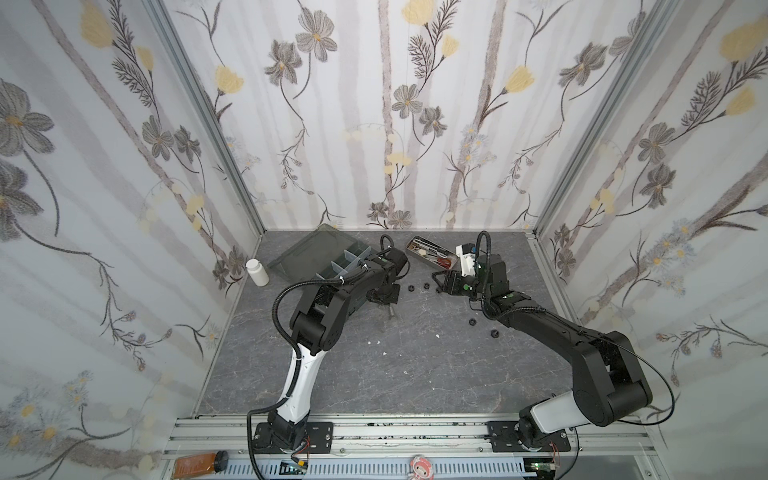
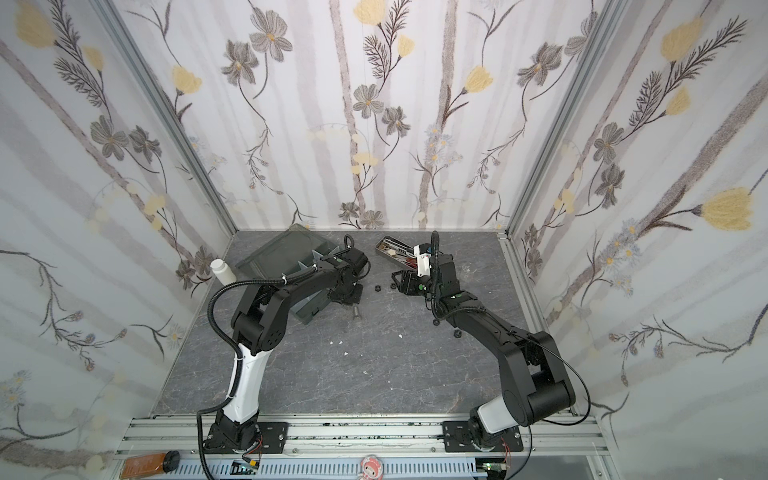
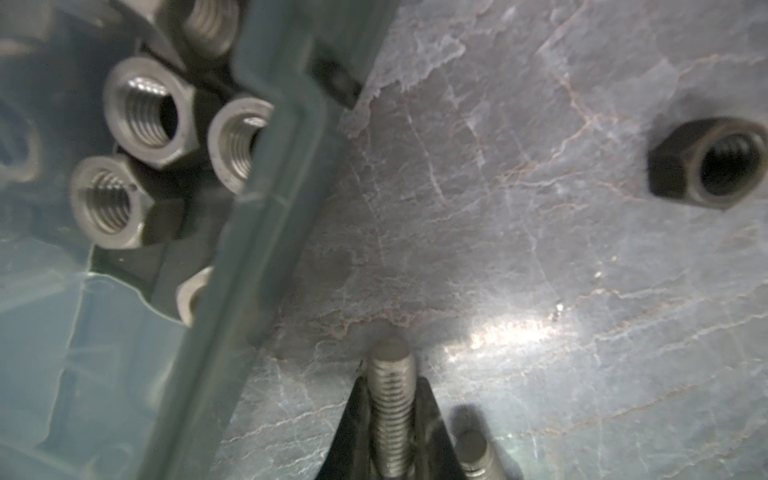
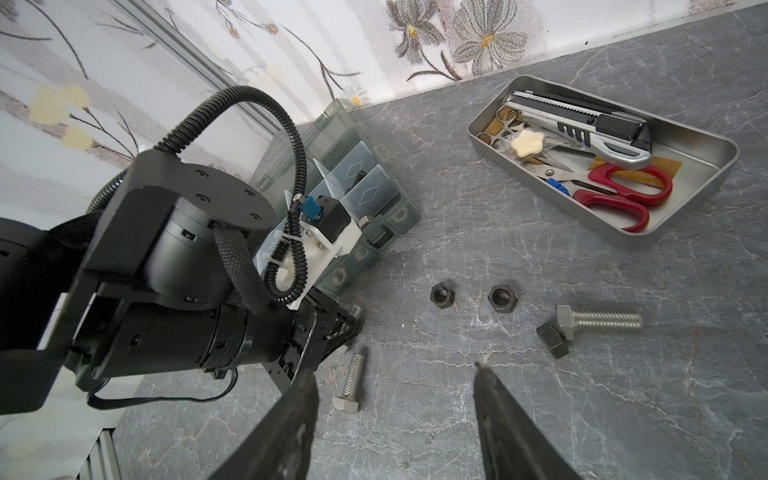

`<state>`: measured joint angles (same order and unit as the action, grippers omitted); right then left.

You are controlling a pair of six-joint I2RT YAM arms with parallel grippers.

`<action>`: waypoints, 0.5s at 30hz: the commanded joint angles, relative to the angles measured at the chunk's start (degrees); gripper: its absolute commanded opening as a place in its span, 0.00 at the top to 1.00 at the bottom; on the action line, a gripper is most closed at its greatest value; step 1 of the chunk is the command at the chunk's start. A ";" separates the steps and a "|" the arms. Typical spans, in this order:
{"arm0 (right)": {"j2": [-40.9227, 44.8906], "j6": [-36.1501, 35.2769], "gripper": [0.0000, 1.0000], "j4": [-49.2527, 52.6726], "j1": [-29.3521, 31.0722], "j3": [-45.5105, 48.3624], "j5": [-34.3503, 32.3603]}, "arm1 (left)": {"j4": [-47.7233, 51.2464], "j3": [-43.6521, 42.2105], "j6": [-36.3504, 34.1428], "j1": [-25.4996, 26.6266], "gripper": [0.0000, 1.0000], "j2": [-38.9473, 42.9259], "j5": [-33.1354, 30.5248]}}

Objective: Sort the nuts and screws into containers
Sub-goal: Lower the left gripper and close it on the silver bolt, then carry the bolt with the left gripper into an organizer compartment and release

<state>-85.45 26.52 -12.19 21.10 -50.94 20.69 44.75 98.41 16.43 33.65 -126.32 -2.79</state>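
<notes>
Robot lab booth, wallpapered panels (image 1: 104, 208), aluminium rails (image 1: 395, 434)

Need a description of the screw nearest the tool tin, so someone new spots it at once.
Find the metal tin holding red scissors, near the back wall. On the table, just on the robot's side of the tin, lies a silver screw beside two black nuts. It alone has a third black nut resting against its head; the other loose screw lies by itself.
</notes>
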 commanded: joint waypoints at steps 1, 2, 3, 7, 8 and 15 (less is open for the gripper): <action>0.13 0.02 0.39 -1.75 -0.10 -0.04 0.89 | 0.36 0.83 1.47 -0.22 0.90 1.98 -1.22; 0.11 -0.04 0.39 -1.79 -0.01 -0.04 0.88 | 0.25 0.81 1.87 -0.32 0.90 2.68 -1.10; 0.11 0.02 0.39 -1.80 -0.08 -0.04 0.85 | 0.23 0.81 2.15 -0.43 0.90 3.40 -1.01; 0.20 0.05 0.39 -1.68 -0.01 -0.04 1.00 | 0.40 0.75 3.12 -1.02 0.91 7.27 -0.31; 0.11 0.10 0.39 -1.68 -0.03 -0.04 1.03 | 0.59 0.74 3.34 -1.28 0.91 8.38 -0.30; -0.76 -0.07 0.38 -1.27 1.22 -0.74 1.13 | 1.73 -1.16 3.11 -5.27 0.91 15.66 -0.72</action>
<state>-85.76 26.52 -12.14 21.74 -51.11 21.06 45.23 97.97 19.09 29.93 -112.60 -2.72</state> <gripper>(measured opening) 0.617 0.134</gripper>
